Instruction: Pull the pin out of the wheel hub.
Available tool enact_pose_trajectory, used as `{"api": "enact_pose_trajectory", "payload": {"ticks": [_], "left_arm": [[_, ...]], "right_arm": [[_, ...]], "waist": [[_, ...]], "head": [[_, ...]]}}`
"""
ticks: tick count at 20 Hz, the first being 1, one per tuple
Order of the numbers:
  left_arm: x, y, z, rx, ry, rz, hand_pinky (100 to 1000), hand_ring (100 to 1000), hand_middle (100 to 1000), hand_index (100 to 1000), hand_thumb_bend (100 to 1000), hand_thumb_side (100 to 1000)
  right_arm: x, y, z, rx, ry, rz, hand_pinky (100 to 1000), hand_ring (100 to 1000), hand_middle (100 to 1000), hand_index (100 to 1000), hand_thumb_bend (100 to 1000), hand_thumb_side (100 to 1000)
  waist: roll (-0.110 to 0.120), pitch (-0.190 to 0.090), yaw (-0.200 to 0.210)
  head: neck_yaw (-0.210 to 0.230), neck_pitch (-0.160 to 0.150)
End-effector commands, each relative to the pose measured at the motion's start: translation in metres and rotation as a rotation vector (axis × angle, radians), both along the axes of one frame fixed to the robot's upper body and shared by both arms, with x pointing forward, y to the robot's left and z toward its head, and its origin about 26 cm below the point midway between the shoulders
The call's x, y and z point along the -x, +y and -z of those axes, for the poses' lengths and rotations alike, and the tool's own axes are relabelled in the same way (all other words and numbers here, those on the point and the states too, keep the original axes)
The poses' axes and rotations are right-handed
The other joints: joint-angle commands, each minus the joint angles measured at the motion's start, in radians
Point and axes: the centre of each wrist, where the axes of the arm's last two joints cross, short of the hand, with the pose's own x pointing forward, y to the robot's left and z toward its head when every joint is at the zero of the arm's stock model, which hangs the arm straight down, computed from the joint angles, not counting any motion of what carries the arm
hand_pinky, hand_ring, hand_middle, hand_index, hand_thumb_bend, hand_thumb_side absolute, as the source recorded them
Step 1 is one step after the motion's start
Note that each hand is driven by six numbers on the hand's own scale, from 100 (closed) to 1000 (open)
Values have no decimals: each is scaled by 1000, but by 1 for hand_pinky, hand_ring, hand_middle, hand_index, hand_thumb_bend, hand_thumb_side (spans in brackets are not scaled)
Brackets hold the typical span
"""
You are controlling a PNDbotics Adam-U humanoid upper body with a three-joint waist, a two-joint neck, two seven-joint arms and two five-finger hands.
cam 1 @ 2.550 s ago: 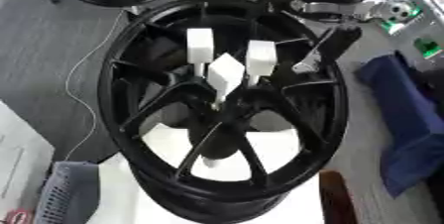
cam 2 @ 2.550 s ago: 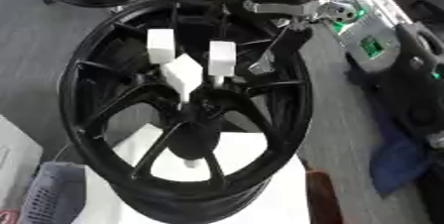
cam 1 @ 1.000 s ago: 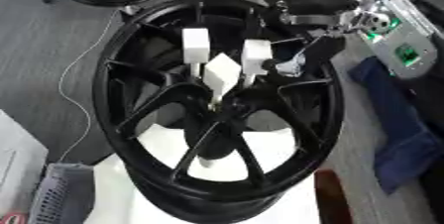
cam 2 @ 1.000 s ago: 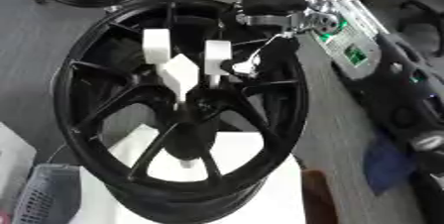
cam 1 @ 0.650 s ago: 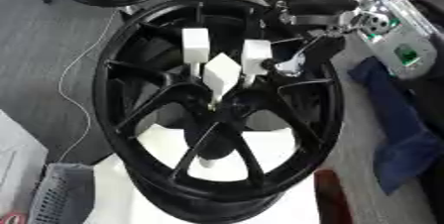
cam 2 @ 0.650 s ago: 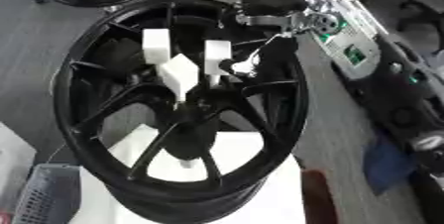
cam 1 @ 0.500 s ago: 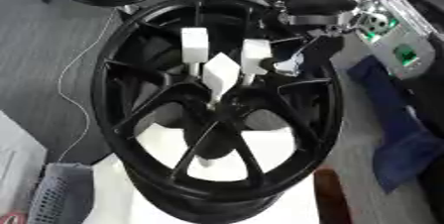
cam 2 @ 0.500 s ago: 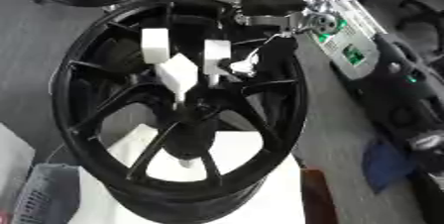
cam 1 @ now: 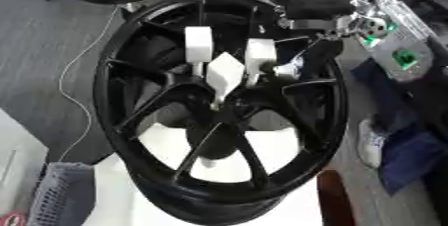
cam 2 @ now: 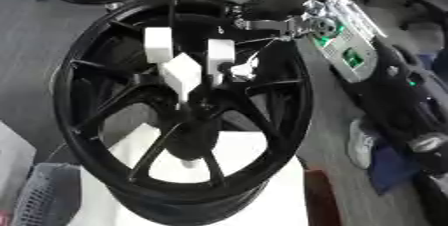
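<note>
The black wheel hub [cam 1: 219, 115] stands tilted on a white table [cam 2: 262, 180]. Three white pins [cam 1: 226, 70] project from the spoke area near its centre. The right robot hand [cam 1: 293, 67] reaches in from the upper right over the rim, just beside the rightmost white pin [cam 1: 260, 56]. Whether its fingers pinch the pin cannot be told. The left robot hand is out of sight.

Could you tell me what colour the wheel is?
Black; the wheel shows best in the left eye view.
</note>
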Motion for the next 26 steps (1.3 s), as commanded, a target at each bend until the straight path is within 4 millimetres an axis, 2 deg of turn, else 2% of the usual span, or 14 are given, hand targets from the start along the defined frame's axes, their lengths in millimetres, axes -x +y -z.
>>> {"api": "enact_pose_trajectory", "payload": {"ticks": [1, 10, 12, 18, 26], "left_arm": [[1, 2, -9, -21, -29, 0, 632, 654, 569, 722, 100, 840], [1, 2, -9, -20, -27, 4, 634, 654, 569, 721, 100, 837], [1, 2, -9, -20, -25, 4, 634, 653, 570, 721, 100, 837], [1, 2, -9, -22, -25, 3, 635, 652, 570, 721, 100, 836], [1, 1, -9, -22, -21, 6, 636, 652, 570, 719, 100, 833]], "right_arm": [[0, -1, -10, 173, -48, -140, 941, 880, 581, 831, 207, 649], [0, -3, -10, 144, -44, -129, 928, 865, 520, 766, 149, 604], [0, -3, -10, 135, -38, -126, 920, 856, 498, 745, 100, 579], [2, -3, -12, 110, -23, -120, 899, 827, 458, 709, 100, 476], [2, -4, -14, 90, 32, -119, 870, 775, 347, 593, 100, 463]], "waist": [[6, -11, 1], [9, -10, 2], [9, -9, 2], [10, -7, 3], [13, -4, 3]], "head": [[-4, 5], [-8, 5], [-11, 5], [-13, 5], [-13, 5]]}}
